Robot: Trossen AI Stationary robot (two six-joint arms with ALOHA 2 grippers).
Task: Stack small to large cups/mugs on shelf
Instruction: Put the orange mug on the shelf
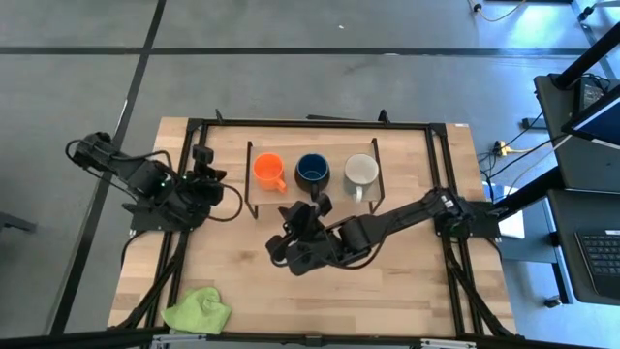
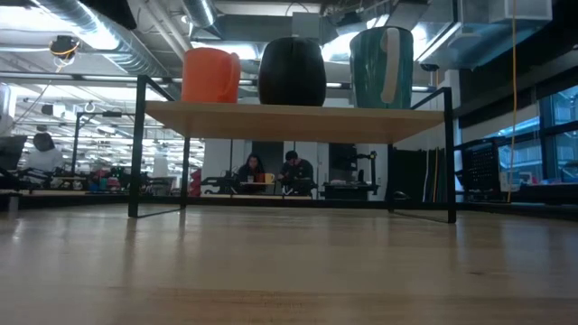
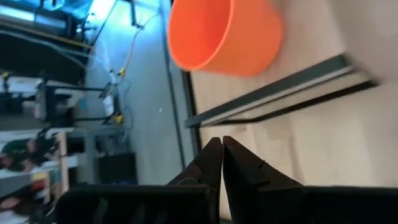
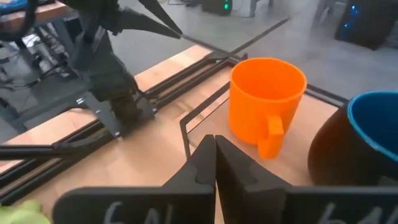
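Three mugs stand upright in a row on the light-wood shelf (image 1: 312,158): the orange mug (image 1: 267,170) on its left, the dark blue mug (image 1: 312,171) in the middle, the white mug (image 1: 360,173) on its right. Each rests on its base on the board (image 2: 298,122). My left gripper (image 1: 206,163) is shut and empty beside the shelf's left end; its wrist view shows the orange mug (image 3: 224,34). My right gripper (image 1: 312,206) is shut and empty on the near side of the shelf, facing the orange mug (image 4: 264,102) and the blue mug (image 4: 367,146).
A lime-green cloth (image 1: 199,310) lies at the table's near left corner. Black frame rails (image 1: 436,174) run along the table's sides and far edge. People sit in the room beyond the table (image 2: 271,171).
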